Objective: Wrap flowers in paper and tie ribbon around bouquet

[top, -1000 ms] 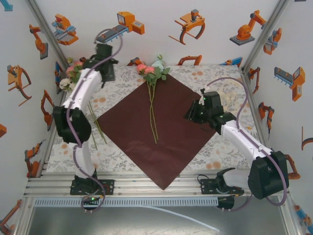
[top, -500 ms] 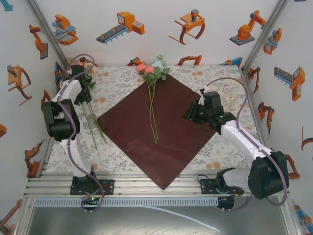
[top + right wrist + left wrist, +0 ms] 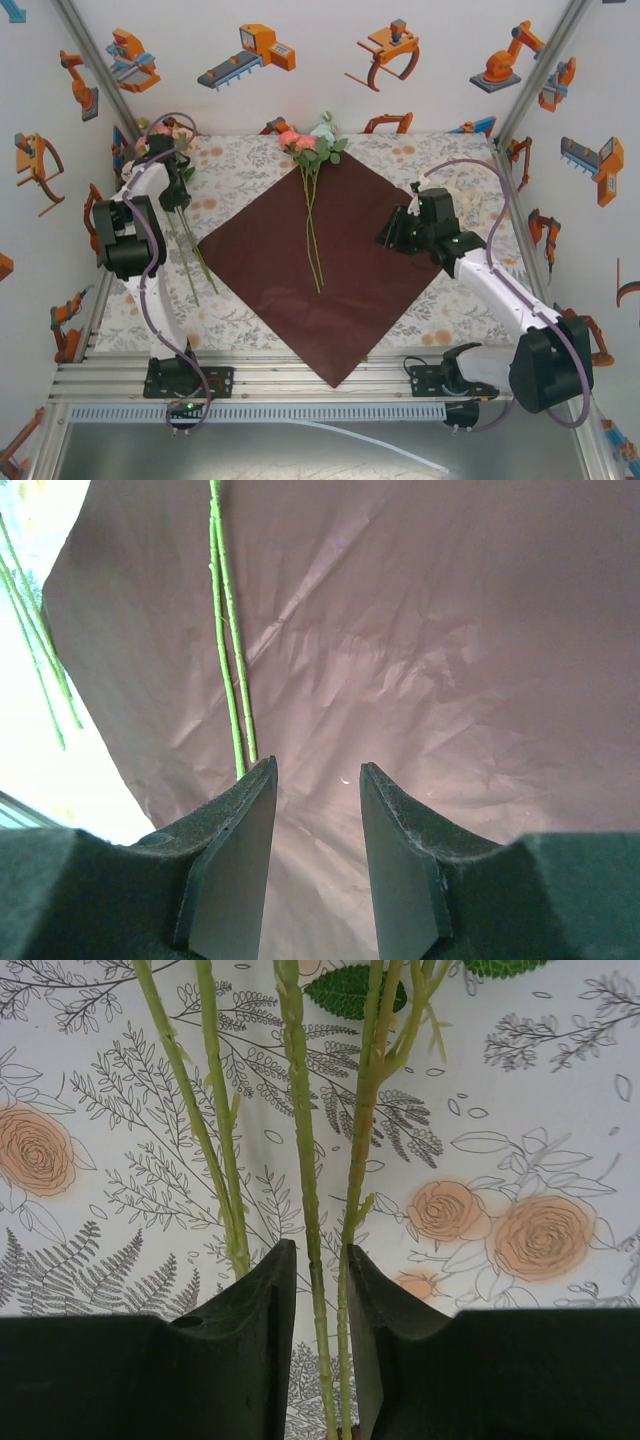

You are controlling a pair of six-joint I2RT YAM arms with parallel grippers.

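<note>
The flowers (image 3: 311, 146) lie on the paper (image 3: 350, 260). Their pink and pale blooms sit just past its far corner, and the thin stems run down the middle toward the centre. The paper is spread as a diamond on the tabletop (image 3: 440, 310), with its near corner reaching the metal rail at the front edge. Its near half is bare.

A second bunch (image 3: 160, 140) lies in the narrow strip between the paper's left corner and the left wall. Its stems point toward the near edge.

The left tool (image 3: 176, 195) is down over those stems. In the left wrist view the left tool (image 3: 320, 1250) has its fingers close together. Two green stems (image 3: 305, 1160) pass through the gap and others run just outside it. I cannot tell whether the fingers press on them.

The right tool (image 3: 388, 237) hangs over the paper's right part, near the right corner. In the right wrist view the right tool (image 3: 318, 770) has its fingers apart and holds nothing. That view also brings out fine creases in the paper (image 3: 450, 660), the centre stems (image 3: 228, 630) lying on it, and the paper's left edge with pale tabletop beyond.
</note>
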